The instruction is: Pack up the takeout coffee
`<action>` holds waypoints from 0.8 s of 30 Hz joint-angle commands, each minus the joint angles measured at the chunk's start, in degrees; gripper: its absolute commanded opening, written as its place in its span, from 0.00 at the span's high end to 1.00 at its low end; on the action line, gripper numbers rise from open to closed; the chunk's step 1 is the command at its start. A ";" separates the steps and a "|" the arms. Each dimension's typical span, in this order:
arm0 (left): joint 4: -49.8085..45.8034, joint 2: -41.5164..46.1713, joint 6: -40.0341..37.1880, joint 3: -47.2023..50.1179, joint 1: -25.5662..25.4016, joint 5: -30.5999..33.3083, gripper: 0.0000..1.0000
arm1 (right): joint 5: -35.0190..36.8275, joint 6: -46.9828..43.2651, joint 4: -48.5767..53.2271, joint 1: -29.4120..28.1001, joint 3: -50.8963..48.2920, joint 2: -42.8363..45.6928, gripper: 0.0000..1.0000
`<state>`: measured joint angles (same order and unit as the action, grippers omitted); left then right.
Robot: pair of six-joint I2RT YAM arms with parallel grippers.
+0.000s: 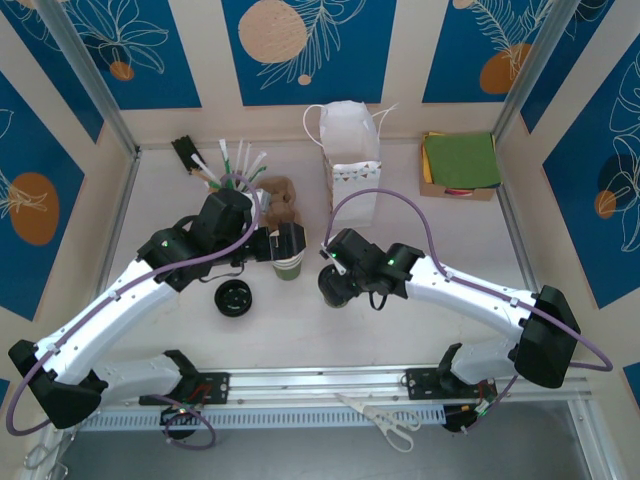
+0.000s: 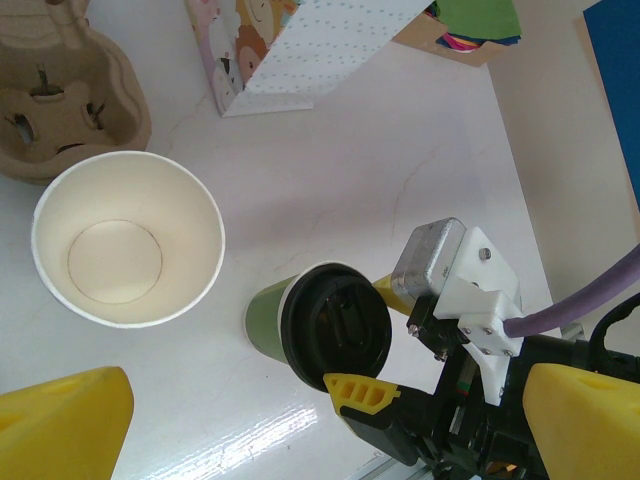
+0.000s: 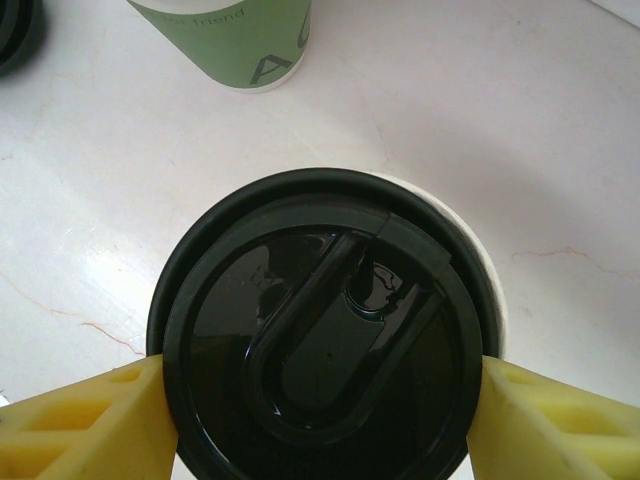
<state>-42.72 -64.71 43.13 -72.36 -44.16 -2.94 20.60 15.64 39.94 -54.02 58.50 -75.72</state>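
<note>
- White paper bag (image 1: 352, 150): upright at the table's far middle, mouth up, inside hidden.
- Cardboard box (image 1: 440, 188), far right: green sheets stacked in it.
- Brown pulp cup carrier (image 2: 70, 100): left of the bag.
- Lidless green cup (image 2: 128, 240): bare cream inside showing to the bottom. Left claw (image 1: 285, 245) hangs over it, fingers spread wide.
- Takeout coffee (image 3: 320, 340): on the table, near side of the bag, right of the lidless cup, black lid on. Right claw (image 1: 335, 283) pinches it, fingers against both sides of the lid.
- Loose black lid (image 1: 233, 298): flat on the table, left.
</note>
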 commanded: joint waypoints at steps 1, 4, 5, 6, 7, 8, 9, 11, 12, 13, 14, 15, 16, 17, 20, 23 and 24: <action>-1.05 -0.41 -0.42 -0.50 -0.75 -0.58 0.00 | 0.02 -0.53 1.19 -0.51 1.27 -0.19 0.31; -1.05 -0.58 -0.51 -0.75 -0.67 -0.66 0.00 | 0.49 -0.57 1.34 -0.74 1.55 0.09 0.32; -1.10 -0.69 -0.50 -0.77 -0.72 -0.66 0.00 | 0.62 -0.54 1.45 -0.77 1.69 0.20 0.32; -1.05 -0.78 -0.48 -0.85 -0.70 -0.66 0.00 | 0.63 -0.63 1.54 -0.77 1.79 0.40 0.31; -1.04 -0.78 -0.51 -0.87 -0.74 -0.74 0.00 | 0.66 -0.70 1.58 -0.82 1.95 0.57 0.31; -1.05 -0.84 -0.49 -0.86 -0.75 -0.83 0.00 | 0.66 -0.82 1.71 -0.82 2.18 0.69 0.32; -1.03 -0.86 -0.56 -0.86 -0.75 -0.84 0.00 | 0.79 -0.81 1.76 -0.82 2.31 0.78 0.31; -1.22 -0.90 -0.63 -0.72 -0.75 -0.95 0.00 | 0.82 -0.90 1.89 -0.82 2.48 0.92 0.31; -1.38 -0.99 -0.62 -0.55 -0.70 -0.93 0.00 | 0.93 -0.96 1.89 -0.81 2.50 0.95 0.31; -1.48 -0.99 -0.60 -0.46 -0.74 -0.97 0.00 | 0.86 -0.97 1.85 -0.82 2.50 0.94 0.31; -1.64 -1.02 -0.48 -0.29 -0.83 -0.93 0.00 | 0.93 -0.99 1.80 -0.82 2.37 0.95 0.31; -1.75 -0.95 -0.46 -0.20 -0.82 -0.93 0.00 | 0.88 -1.08 1.67 -0.82 2.20 0.86 0.31; -1.87 -0.87 -0.51 0.01 -0.89 -0.95 0.00 | 1.02 -1.12 1.63 -0.77 2.02 0.72 0.31; -1.93 -0.79 -0.46 0.14 -0.97 -0.96 0.00 | 1.08 -1.07 1.66 -0.82 1.89 0.51 0.31; -2.36 -0.46 -0.40 0.55 -1.10 -0.69 0.00 | 1.27 -1.10 1.61 -0.82 1.40 0.40 0.31; -2.63 -0.31 -0.42 0.73 -1.17 -0.49 0.00 | 1.33 -1.12 1.54 -0.82 1.09 0.45 0.31; -2.79 -0.33 -0.49 0.73 -1.11 -0.40 0.00 | 1.49 -1.06 1.50 -0.80 1.08 0.43 0.31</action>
<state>-43.79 -65.47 43.11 -72.36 -44.49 -2.94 21.26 15.22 40.62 -54.43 59.27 -75.64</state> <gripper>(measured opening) 0.998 0.688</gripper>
